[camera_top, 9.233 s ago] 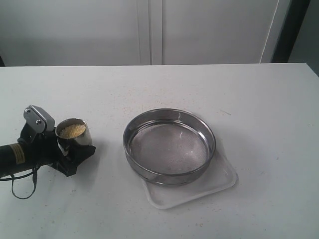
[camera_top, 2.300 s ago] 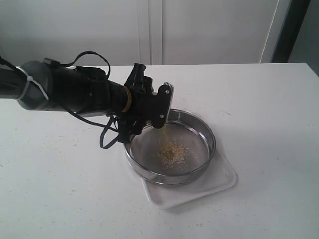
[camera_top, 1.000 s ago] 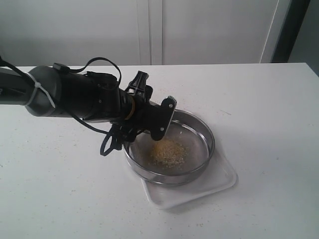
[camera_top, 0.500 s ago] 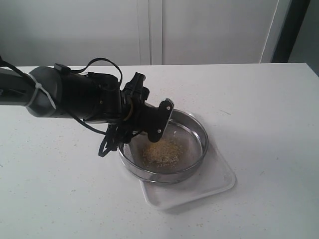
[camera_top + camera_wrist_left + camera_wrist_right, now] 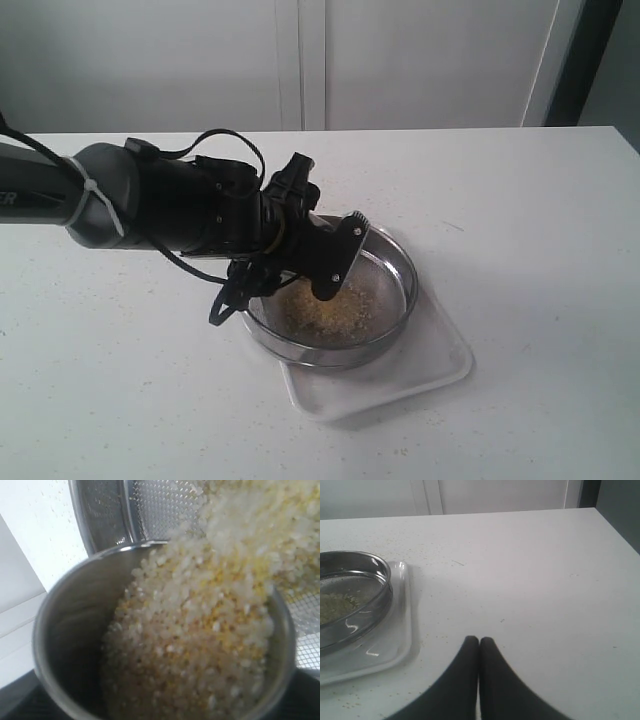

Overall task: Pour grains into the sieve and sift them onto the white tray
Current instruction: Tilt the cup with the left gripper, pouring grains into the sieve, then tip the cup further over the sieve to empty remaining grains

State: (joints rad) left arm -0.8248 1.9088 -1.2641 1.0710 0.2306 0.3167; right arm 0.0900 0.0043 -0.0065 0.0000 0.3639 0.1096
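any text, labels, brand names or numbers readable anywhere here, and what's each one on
"ER": white letters on the grey left arm, cut off by the exterior view's edge and blurred, so this reading is a guess.
Yellow band near that arm's wrist: any print on it is too small to read.
No text visible on the sieve, the white tray, the steel cup or the table.

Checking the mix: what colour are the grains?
Pale whitish mixed with yellow grains, clearest in the left wrist view.
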